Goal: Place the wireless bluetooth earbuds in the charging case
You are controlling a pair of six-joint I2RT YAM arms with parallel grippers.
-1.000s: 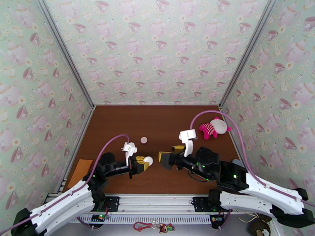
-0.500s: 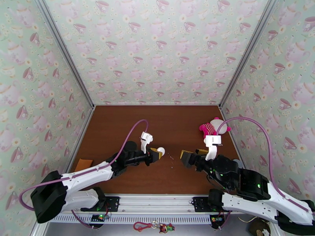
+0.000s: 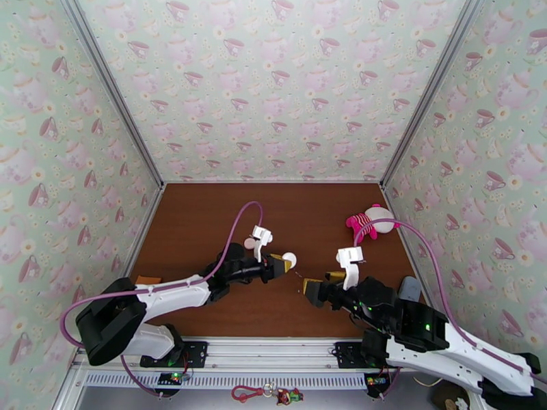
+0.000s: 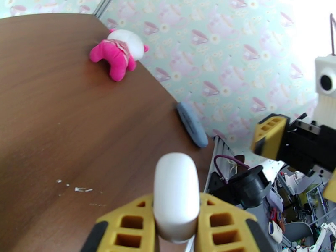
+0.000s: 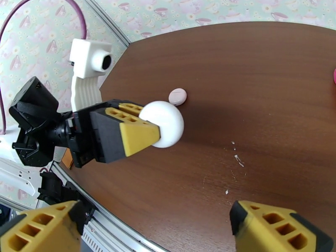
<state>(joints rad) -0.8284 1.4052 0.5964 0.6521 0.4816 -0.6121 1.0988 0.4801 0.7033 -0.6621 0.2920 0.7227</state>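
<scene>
Marks [image 5: 238, 158] appear in the right wrist view as tiny white flecks scattered on the brown table [image 5: 273, 72], too small to make out their shape. They lie apart from everything else, ahead of the right gripper [image 5: 155, 225], whose yellow fingers stand spread wide with nothing between them. Across from it, the left gripper [image 5: 145, 133] is clamped on a round white charging case [image 5: 164, 122] and holds it above the table. A pale pink disc [image 5: 177, 96] lies on the wood just behind the case.

In the left wrist view, the charging case sits edge-on between the two yellow fingers, pinched on its flat sides. The white flecks lie on the table to the left of it. A pink plush toy [image 4: 119, 53] lies far up the table, and a grey oval pad [image 4: 192, 124] rests at the table's right edge.

From the top external camera, both arms reach toward the table's middle. The left gripper holds the case out toward the right gripper, which is open and close by but not touching it. An orange card [image 3: 147, 279] lies at the near left edge.
</scene>
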